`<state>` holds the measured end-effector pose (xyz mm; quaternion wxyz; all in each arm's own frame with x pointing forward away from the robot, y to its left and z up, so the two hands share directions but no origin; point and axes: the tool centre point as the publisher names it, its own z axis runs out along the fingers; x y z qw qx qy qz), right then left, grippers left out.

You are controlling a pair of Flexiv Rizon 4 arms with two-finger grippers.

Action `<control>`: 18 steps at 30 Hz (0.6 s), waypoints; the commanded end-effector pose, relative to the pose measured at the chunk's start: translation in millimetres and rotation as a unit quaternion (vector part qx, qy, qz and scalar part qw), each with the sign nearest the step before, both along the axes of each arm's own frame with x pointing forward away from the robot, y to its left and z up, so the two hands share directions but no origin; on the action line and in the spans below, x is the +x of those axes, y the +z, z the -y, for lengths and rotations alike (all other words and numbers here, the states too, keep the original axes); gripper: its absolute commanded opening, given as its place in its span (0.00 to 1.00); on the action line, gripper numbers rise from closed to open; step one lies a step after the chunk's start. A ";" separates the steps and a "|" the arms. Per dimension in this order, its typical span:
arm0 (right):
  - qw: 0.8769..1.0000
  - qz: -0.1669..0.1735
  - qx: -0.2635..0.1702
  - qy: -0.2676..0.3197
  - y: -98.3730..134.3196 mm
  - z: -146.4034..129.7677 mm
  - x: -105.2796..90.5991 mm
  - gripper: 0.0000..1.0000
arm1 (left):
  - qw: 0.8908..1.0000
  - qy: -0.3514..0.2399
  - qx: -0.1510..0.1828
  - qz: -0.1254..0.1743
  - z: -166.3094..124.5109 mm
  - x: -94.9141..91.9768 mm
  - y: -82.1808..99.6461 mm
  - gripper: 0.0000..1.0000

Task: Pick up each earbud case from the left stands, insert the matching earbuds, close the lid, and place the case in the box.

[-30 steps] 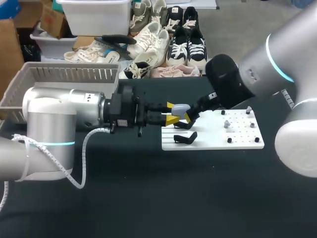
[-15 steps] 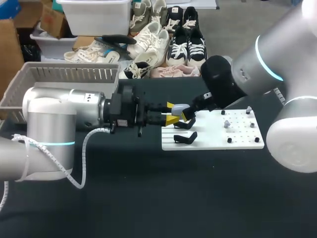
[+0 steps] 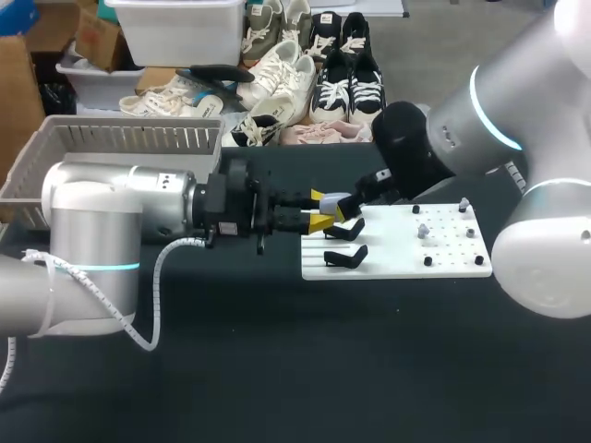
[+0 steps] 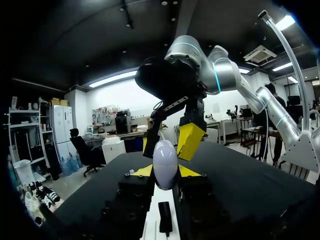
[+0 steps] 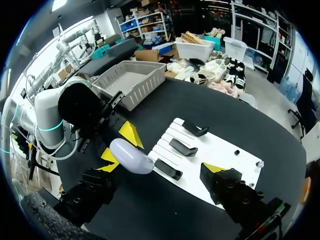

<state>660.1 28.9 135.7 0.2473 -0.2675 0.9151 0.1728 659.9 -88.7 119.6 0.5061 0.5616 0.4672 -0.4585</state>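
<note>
My left end effector (image 4: 165, 172) is clamped on the pale earbud case (image 4: 165, 162), one yellow tip on each side of it, and holds it in the air over the edge of the white board (image 5: 220, 150) nearest my left arm. On that side of the board stand three black stands (image 5: 184, 147), all bare. My right end effector (image 4: 168, 143) comes in from the opposite side and reaches down to the case at a slant from above. In the right wrist view its fingers are spread wide: one is close beside the case and the other is well apart from it, out over the board, so it grips nothing. On the pegged part of the board sit a few small pieces (image 3: 423, 231), too small for me to tell what they are. The grey basket (image 5: 131, 80) stands on the black surface (image 3: 277, 369) beyond my left arm, well apart from the case.
</note>
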 end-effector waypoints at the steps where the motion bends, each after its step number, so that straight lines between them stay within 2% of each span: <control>1: 1.000 0.007 -0.001 -0.008 1.5 0.0 -2.9 1.00 | 1.000 0.001 0.000 0.001 1.3 -1.4 -1.1 0.00; 12: 1.000 0.012 0.015 -0.012 17.9 2.9 0.9 1.00 | 1.000 0.001 0.000 0.001 1.3 -1.4 -1.1 0.00; 15: 0.999 0.033 0.005 -0.019 30.0 6.3 3.5 1.00 | 1.000 0.001 0.000 0.001 1.3 -1.4 -1.1 0.00; 18: 0.997 0.066 -0.031 -0.028 47.0 18.7 7.4 1.00 | 1.000 0.001 0.000 0.001 1.3 -1.4 -1.1 0.00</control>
